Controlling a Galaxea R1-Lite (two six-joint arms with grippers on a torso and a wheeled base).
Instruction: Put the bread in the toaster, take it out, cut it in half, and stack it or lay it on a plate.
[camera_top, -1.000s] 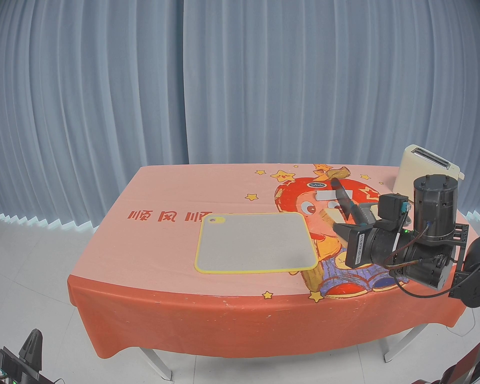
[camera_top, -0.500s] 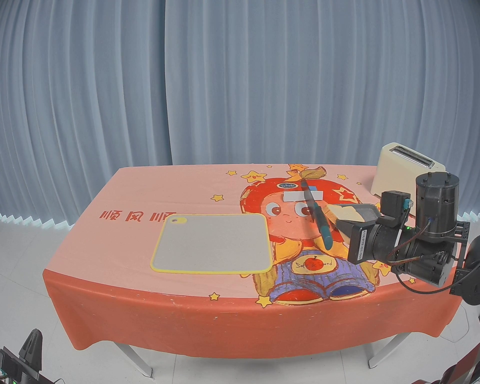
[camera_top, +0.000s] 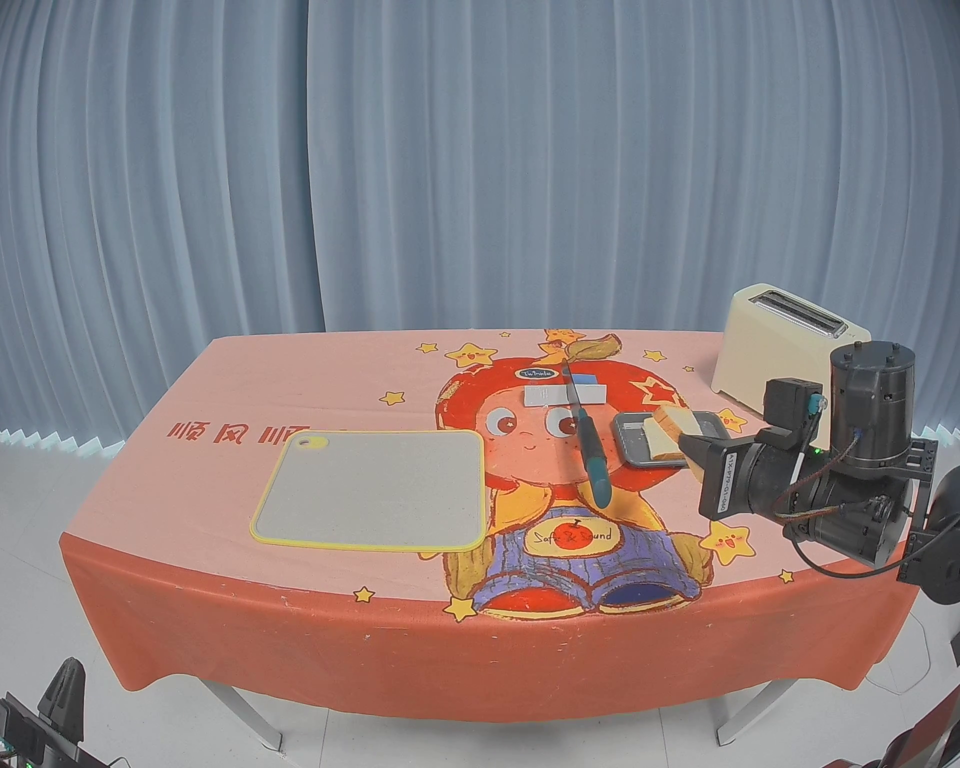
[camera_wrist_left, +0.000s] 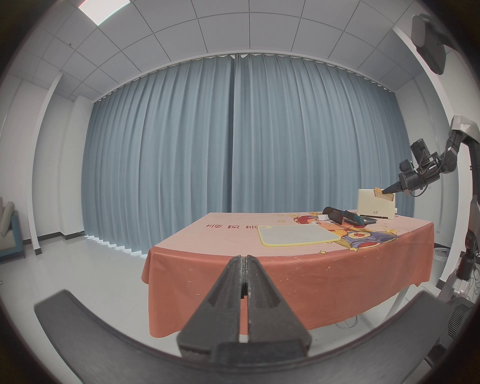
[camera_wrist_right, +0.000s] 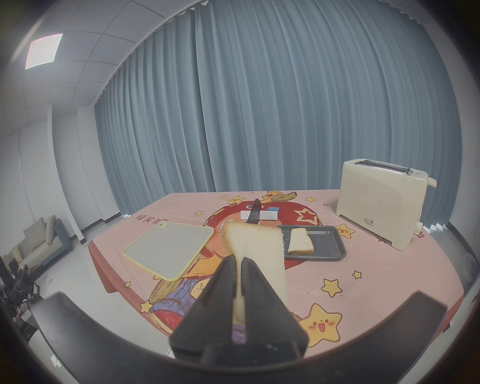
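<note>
My right gripper (camera_wrist_right: 237, 262) is shut on an upright slice of bread (camera_wrist_right: 262, 250), held above the table's right part. A second slice (camera_wrist_right: 300, 241) lies in a dark metal tray (camera_wrist_right: 327, 245) just beyond it. In the head view the right gripper (camera_top: 692, 440) hangs over the tray (camera_top: 630, 440). The cream toaster (camera_top: 785, 340) stands at the table's back right, its slots empty. A teal-handled knife (camera_top: 592, 445) lies left of the tray. My left gripper (camera_wrist_left: 245, 280) is shut on nothing, low and well off the table's left end.
A grey cutting board with a yellow rim (camera_top: 370, 490) lies flat on the left middle of the orange tablecloth (camera_top: 250, 400). A small white and blue block (camera_top: 550, 395) props up the knife's tip. Curtains hang behind the table.
The head camera has swung, so the whole table scene sits farther left in the picture. The tray and knife have come out from behind the right arm, which still holds the bread.
</note>
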